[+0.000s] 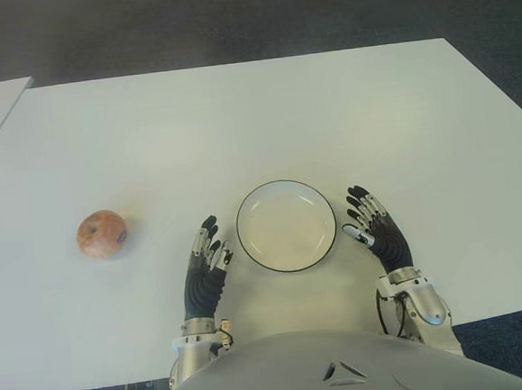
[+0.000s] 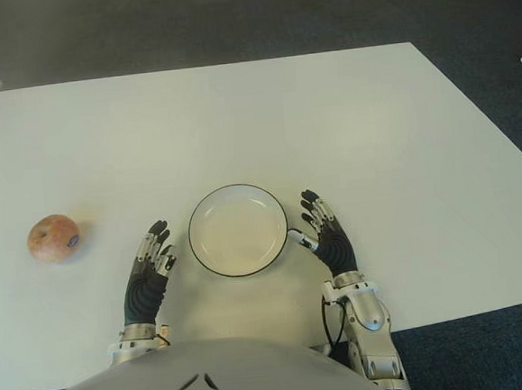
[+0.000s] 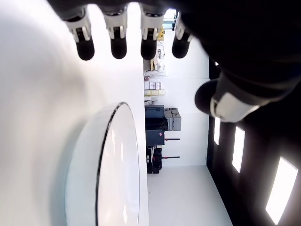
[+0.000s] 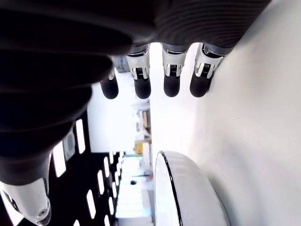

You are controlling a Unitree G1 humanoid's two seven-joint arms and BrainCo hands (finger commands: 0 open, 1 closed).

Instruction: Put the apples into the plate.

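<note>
apple (image 1: 102,235): one only in view, reddish, sitting on the white table (image 1: 237,116) well to the left of the plate, touched by neither hand.
plate (image 1: 286,225): white with a dark rim, near the table's front edge, between the two hands; nothing in it.
left hand (image 1: 206,267): just left of the plate, fingers extended and loose, holding nothing; the apple lies further out on the same side.
right hand (image 1: 377,231): just right of the plate, fingers straight and relaxed, holding nothing.
done: nothing yet, judging by the bare plate.
left: reach for the apple, likely with the left hand, grasp it, carry it to the plate, release.
</note>
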